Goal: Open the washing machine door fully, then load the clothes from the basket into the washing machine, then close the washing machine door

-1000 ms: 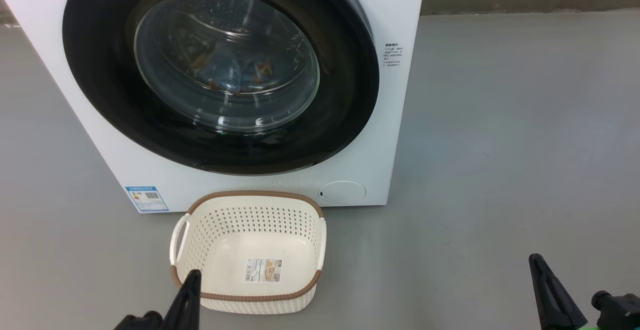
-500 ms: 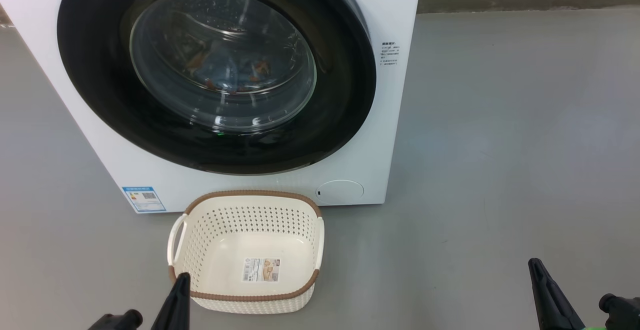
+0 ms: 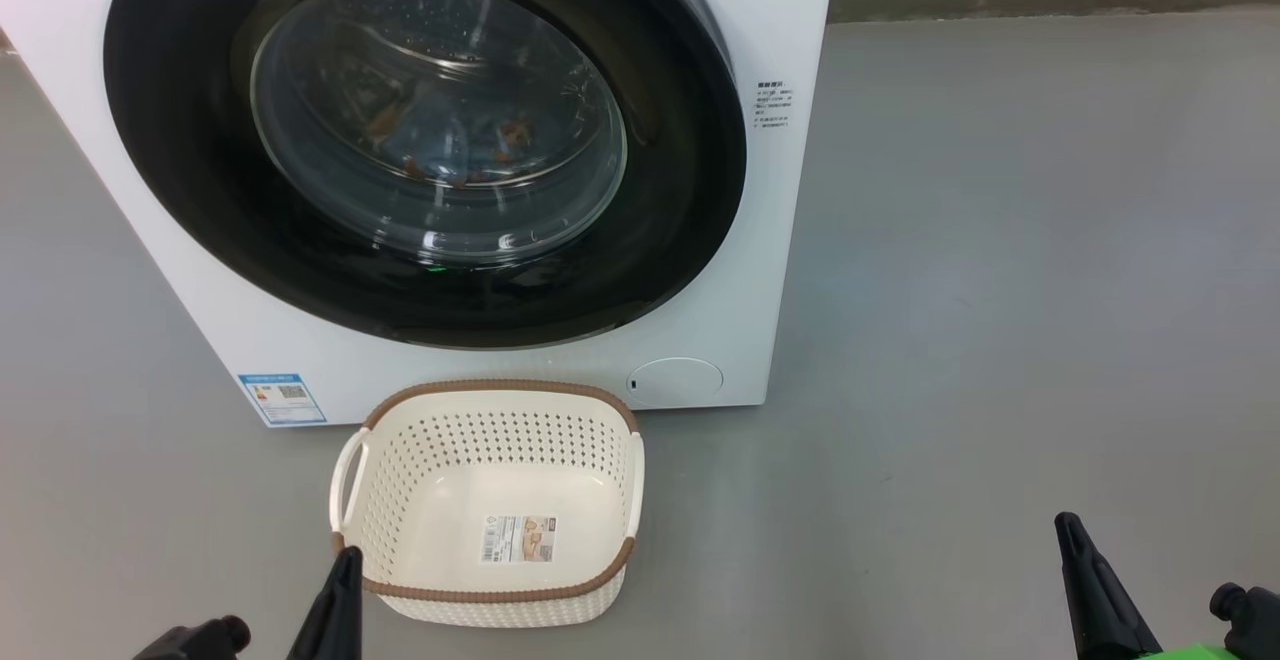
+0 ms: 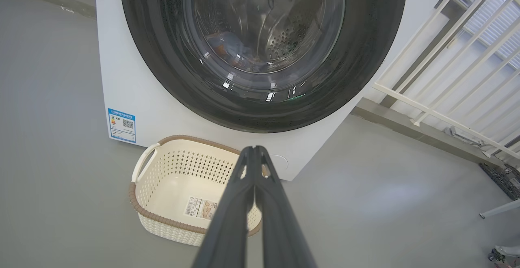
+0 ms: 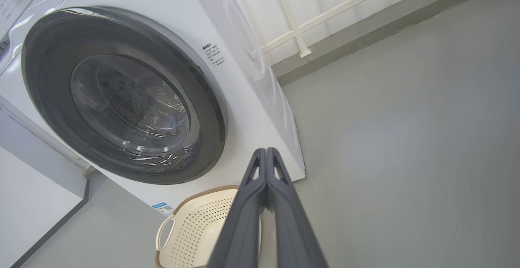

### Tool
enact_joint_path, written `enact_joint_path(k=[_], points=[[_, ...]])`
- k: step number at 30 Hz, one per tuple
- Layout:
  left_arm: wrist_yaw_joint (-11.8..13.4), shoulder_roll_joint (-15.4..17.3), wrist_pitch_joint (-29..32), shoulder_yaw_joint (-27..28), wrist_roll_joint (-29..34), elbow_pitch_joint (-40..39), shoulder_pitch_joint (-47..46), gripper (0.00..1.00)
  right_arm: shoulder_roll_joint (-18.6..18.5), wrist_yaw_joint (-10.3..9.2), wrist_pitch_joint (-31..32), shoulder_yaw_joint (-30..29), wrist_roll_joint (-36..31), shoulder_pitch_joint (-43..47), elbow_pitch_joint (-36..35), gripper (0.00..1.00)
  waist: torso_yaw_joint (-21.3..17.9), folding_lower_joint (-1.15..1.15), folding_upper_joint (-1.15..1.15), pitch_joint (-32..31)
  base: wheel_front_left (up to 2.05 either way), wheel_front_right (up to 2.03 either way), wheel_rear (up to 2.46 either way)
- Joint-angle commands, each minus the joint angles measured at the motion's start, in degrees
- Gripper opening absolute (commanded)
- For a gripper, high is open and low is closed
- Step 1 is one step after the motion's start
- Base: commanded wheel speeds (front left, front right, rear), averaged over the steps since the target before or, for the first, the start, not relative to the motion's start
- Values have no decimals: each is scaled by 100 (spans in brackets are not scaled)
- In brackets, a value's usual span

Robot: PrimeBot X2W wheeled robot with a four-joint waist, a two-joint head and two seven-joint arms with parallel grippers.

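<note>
White washing machine (image 3: 330, 360) on a grey floor (image 3: 1000, 290), its round black washing machine door (image 3: 420, 140) closed flush against the front. Through the glass, the clothes (image 3: 450, 145), blue with orange print, lie inside the drum. The cream basket (image 3: 490, 440) sits on the floor just in front, its bottom bare but for a sticker. The left hand (image 3: 348, 558), fingers pressed together and holding nothing, is at the basket's near left corner. The right hand (image 3: 1066, 525), likewise pinched together, is well off to the right.

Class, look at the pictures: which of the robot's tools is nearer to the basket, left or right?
Left. The left tool is by the basket's near left corner; the right tool is far off to the basket's right, above the floor.
</note>
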Motion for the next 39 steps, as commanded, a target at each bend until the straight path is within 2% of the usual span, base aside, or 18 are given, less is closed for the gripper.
enact_joint_path(k=[1, 39], points=[[-76, 31, 40, 138, -196, -58, -281, 0, -77, 1, 29, 57, 184, -261, -94, 0, -5, 0, 0, 3, 0, 0, 0], [-426, -137, 402, 767, -2463, 359, -604, 0, -129, 2, 335, 122, 2591, -756, 515, 0, -122, -1, 0, 62, 0, 0, 0]])
